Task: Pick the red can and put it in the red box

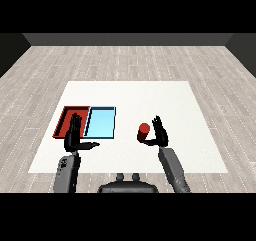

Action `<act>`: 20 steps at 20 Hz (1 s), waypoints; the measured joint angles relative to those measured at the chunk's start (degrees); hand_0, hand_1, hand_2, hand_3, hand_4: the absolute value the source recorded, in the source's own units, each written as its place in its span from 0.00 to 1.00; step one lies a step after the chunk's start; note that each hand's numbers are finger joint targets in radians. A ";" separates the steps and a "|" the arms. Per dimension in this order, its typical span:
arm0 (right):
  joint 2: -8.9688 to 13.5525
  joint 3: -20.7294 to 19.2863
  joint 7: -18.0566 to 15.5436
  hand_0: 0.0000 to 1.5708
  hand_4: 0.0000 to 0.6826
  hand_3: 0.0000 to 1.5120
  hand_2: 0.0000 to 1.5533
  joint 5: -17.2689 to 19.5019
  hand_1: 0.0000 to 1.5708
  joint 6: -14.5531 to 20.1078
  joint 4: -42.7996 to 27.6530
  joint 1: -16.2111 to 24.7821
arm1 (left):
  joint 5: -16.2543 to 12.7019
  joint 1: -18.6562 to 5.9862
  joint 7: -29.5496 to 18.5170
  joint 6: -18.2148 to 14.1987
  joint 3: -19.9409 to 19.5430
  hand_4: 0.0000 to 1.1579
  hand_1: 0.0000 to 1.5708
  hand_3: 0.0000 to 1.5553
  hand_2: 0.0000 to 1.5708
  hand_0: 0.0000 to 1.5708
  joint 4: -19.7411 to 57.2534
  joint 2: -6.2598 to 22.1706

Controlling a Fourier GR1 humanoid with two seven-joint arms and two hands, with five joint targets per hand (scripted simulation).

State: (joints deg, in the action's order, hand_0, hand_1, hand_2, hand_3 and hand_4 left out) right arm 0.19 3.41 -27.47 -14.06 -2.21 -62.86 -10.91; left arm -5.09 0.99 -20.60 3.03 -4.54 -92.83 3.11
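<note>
the right hand point(160, 133) is spread wide, fingers straight and pointing up, thumb reaching toward the red can point(144, 132); it holds nothing. the can stands upright on the white surface point(150, 95), just beside that hand and to the right of the light blue tray point(101, 122). the left hand point(74, 135) is also flat and empty, overlapping the red tray point(67, 116).

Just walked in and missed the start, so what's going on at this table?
The robot's right hand is open right beside the red can, which stands upright on the white table, not yet gripped. Its left hand is open over the near edge of the red tray, next to the light blue tray.
</note>
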 measured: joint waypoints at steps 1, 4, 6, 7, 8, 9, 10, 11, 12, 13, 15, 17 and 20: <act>-0.04 0.12 -0.65 0.00 0.00 0.00 0.00 -0.14 0.00 0.12 1.69 -1.08 | -0.09 -0.15 -0.78 0.37 -0.19 0.00 0.00 0.00 0.00 0.00 0.76 0.12; -0.12 0.69 -0.42 0.00 0.00 0.00 0.00 -0.73 0.00 0.85 2.07 -1.45 | 0.90 0.55 -3.00 -0.36 0.50 0.00 0.00 0.00 0.00 0.00 2.17 -0.86; -0.14 1.06 -0.88 0.00 0.00 0.00 0.00 -1.44 0.00 1.47 4.04 -2.86 | 1.13 -0.47 -1.75 -1.36 0.61 0.00 0.00 0.00 0.00 0.00 1.81 -1.10; -0.01 0.61 -0.56 0.00 0.00 0.00 0.00 -1.38 0.00 1.25 3.93 -3.06 | 0.92 -0.03 -1.69 -0.96 0.49 0.00 0.00 0.00 0.00 0.00 1.65 -0.83; -0.04 0.44 -0.26 0.00 0.00 0.00 0.00 -1.75 0.00 1.51 4.43 -3.93 | 0.58 -0.45 -1.72 -0.64 0.05 0.00 0.00 0.00 0.00 0.00 2.11 -0.48; -0.07 0.93 -0.97 0.00 0.00 0.00 0.00 -2.10 0.00 1.77 5.26 -4.21 | 0.77 0.25 -1.51 -0.85 0.55 0.00 0.00 0.00 0.00 0.00 1.14 -0.81; -0.09 2.28 -1.80 0.00 0.00 0.00 0.00 -2.74 0.00 2.72 6.20 -4.56 | 0.53 0.43 -1.40 -0.68 0.25 0.00 0.00 0.00 0.00 0.00 0.94 -0.56; -0.11 3.08 -2.28 0.00 0.00 0.00 0.00 -3.54 0.00 3.04 7.16 -5.24 | 0.69 -0.20 -0.72 -1.17 0.39 0.00 0.00 0.00 0.00 0.00 0.65 -0.71; -0.13 3.68 -2.32 0.00 0.00 0.00 0.00 -3.98 0.00 3.39 7.46 -5.65 | 0.58 -0.69 0.27 -1.51 0.42 0.00 0.00 0.00 0.00 0.00 0.26 -0.78; -0.14 3.84 -2.36 0.00 0.00 0.00 0.00 -4.13 0.00 3.45 7.12 -5.36 | 0.66 -0.50 0.39 -1.66 0.73 0.00 0.00 0.00 0.00 0.00 0.09 -1.03; -0.16 4.82 -2.03 0.00 0.00 0.00 0.00 -4.36 0.00 4.38 6.80 -5.49 | 0.45 0.00 0.09 -1.55 0.46 0.00 0.00 0.00 0.00 0.00 -0.21 -0.88; -0.17 4.71 -2.45 0.00 0.00 0.00 0.00 -3.83 0.00 4.07 6.67 -4.82 | 0.79 0.37 -0.77 -1.34 0.82 0.00 0.00 0.00 0.00 0.00 0.20 -1.00; -0.06 4.12 -1.77 0.00 0.00 0.00 0.00 -3.68 0.00 4.27 7.59 -5.88 | 0.73 -0.70 -1.36 -1.34 0.61 0.00 0.00 0.00 0.00 0.00 1.72 -0.97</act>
State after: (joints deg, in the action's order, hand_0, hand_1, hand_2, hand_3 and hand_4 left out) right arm 0.14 7.52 -29.24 -17.74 2.06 -55.27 -16.79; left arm -4.36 0.29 -21.96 1.69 -3.93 -91.11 2.14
